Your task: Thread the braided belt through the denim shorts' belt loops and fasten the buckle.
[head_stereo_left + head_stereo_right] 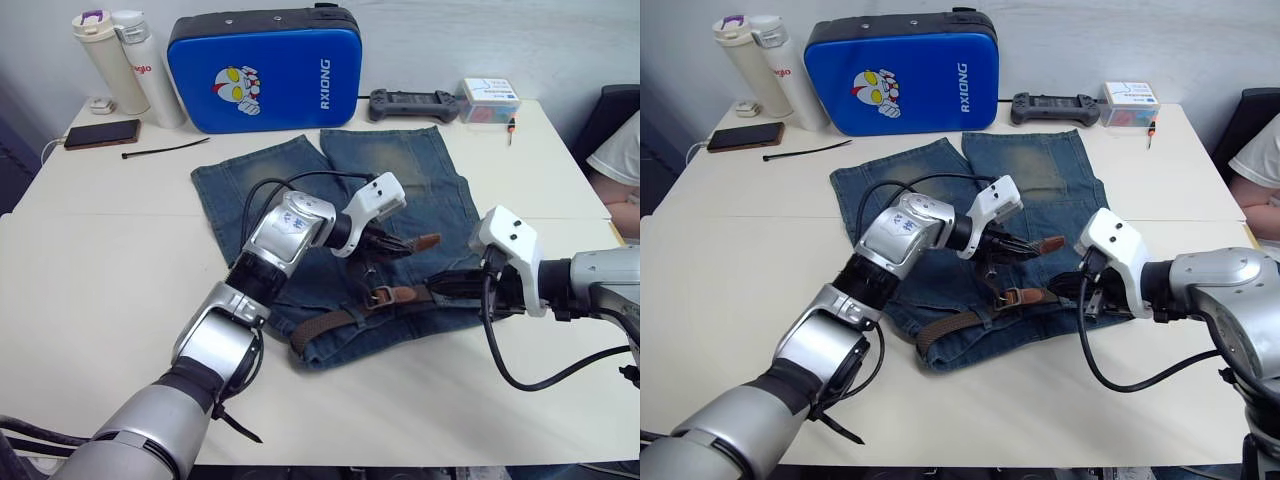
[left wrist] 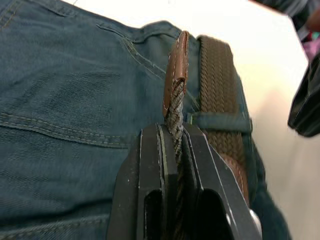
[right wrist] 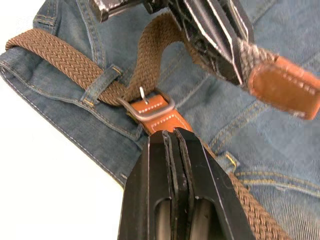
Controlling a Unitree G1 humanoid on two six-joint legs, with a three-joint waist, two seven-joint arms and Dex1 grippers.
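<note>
The denim shorts [image 1: 400, 170] lie flat mid-table, waistband towards me. The braided belt [image 1: 325, 325] runs along the waistband under a belt loop [image 3: 102, 82]. Its silver buckle [image 3: 147, 102] lies on the denim, joined to a tan leather end. My left gripper [image 1: 400, 245] is shut on the belt's other end, holding its tan tip [image 2: 176, 70] a little above the shorts and past the buckle. My right gripper [image 3: 172, 145] is shut, pads together, its tips over the tan leather just behind the buckle.
A blue case [image 1: 265, 70], two bottles [image 1: 125, 60], a phone [image 1: 102, 133], a black cable tie [image 1: 165, 150], a game controller [image 1: 412, 103] and a small box [image 1: 490, 100] line the far side. A person's sleeve [image 1: 622, 150] shows at the right edge.
</note>
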